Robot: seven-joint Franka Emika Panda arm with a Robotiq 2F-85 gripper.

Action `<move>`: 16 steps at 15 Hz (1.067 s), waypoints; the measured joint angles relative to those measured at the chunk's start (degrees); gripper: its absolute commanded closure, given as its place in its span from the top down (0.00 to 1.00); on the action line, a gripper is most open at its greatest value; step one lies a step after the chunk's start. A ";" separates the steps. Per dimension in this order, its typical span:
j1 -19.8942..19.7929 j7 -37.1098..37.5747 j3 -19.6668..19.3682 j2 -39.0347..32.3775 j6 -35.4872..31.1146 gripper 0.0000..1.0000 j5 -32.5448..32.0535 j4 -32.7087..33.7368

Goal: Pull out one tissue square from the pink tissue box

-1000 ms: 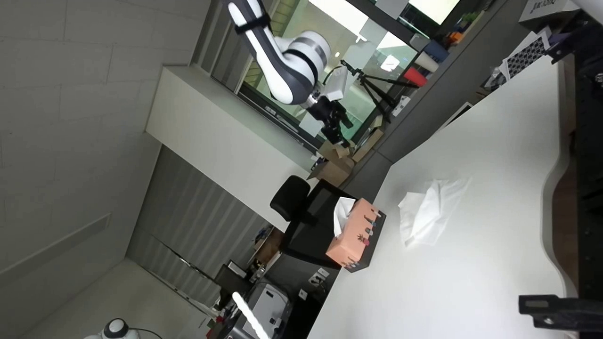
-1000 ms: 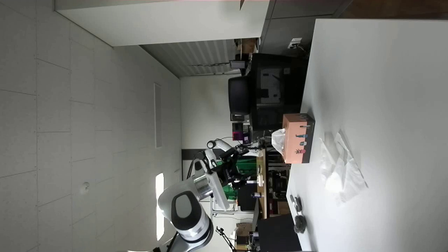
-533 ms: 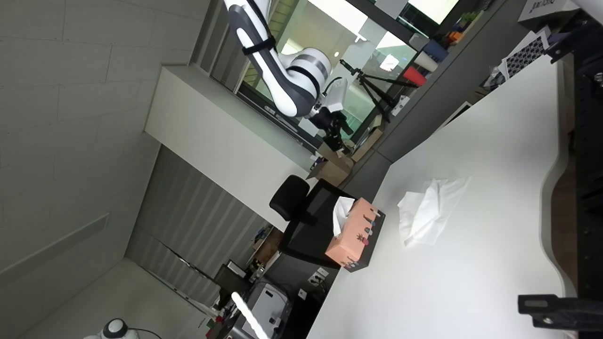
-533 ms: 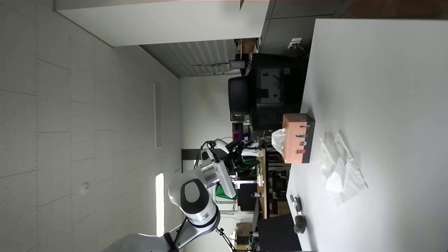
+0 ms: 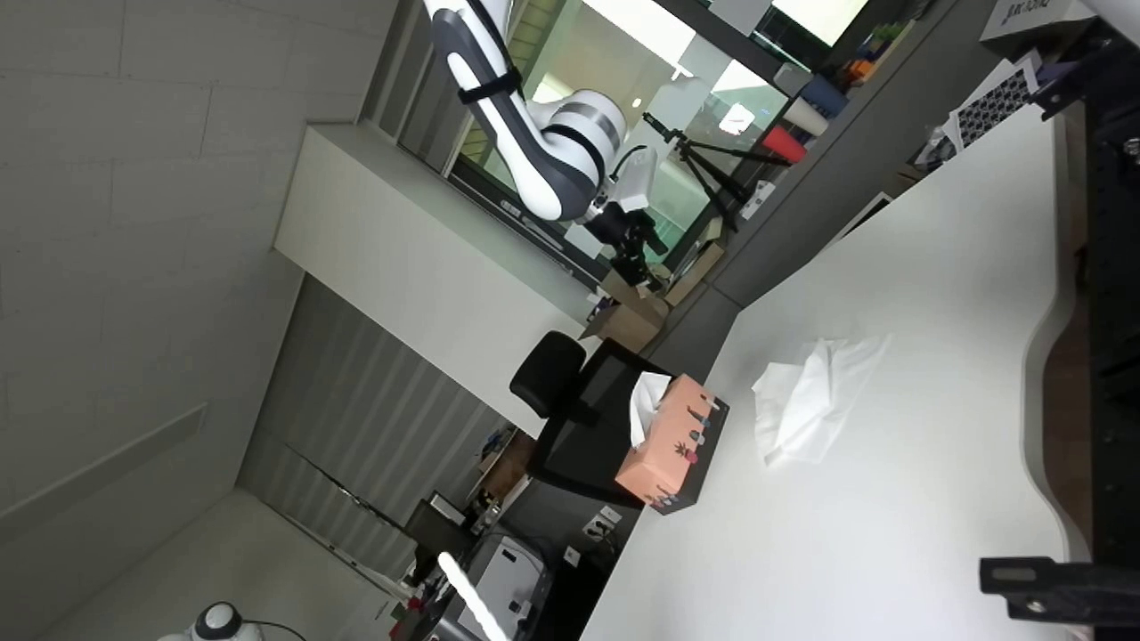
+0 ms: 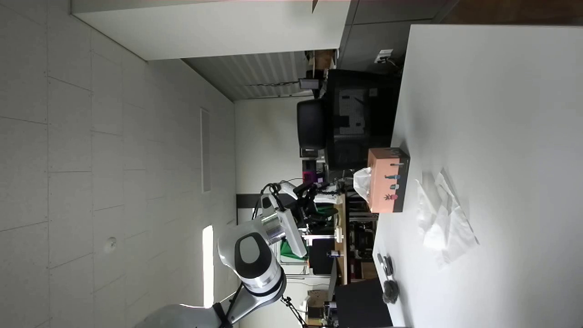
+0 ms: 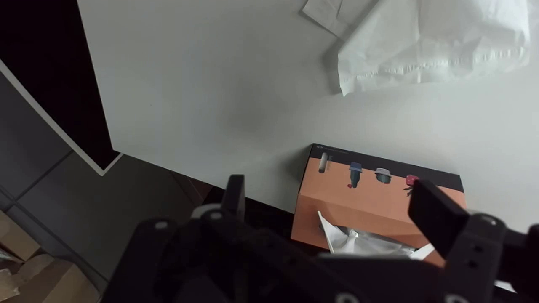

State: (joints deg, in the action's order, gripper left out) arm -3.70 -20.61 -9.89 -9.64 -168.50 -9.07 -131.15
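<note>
The pink tissue box [image 5: 668,441] stands near the table's edge, its base band dark, and shows in both exterior views [image 6: 383,187]. A white tissue [image 5: 646,409] sticks out of its top slot, also seen in the exterior view [image 6: 362,183]. My gripper [image 5: 655,265] is in the air above and apart from the box, and is also in the exterior view [image 6: 324,205]. In the wrist view my gripper [image 7: 328,189] has its fingers wide apart with nothing between them. The box [image 7: 362,198] and its tissue [image 7: 358,244] lie beyond the fingers, partly hidden by them.
A loose crumpled white tissue [image 5: 806,409] lies on the white table [image 6: 492,114], also in the wrist view [image 7: 438,38]. A black chair [image 6: 355,118] stands behind the box, past the table edge. Small dark items [image 6: 390,291] lie near that edge. Both exterior pictures are tilted.
My arm and gripper have moved a little towards the box side between one second and half a second ago. Since then they hold still. The box and tissues have not moved.
</note>
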 measured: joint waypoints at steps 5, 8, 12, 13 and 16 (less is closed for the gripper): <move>-0.55 -2.38 1.21 -0.38 -0.82 1.00 1.53 0.01; -2.14 -11.89 4.35 -2.45 -3.93 1.00 3.93 2.52; -6.74 -25.72 10.41 -9.58 -3.94 1.00 5.38 12.49; -8.60 -29.44 12.75 -11.92 -2.85 1.00 6.16 15.78; -14.70 -40.55 20.06 -18.59 3.19 1.00 8.48 25.79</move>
State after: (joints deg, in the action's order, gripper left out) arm -18.39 -61.16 10.17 -28.23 -165.31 -0.60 -105.36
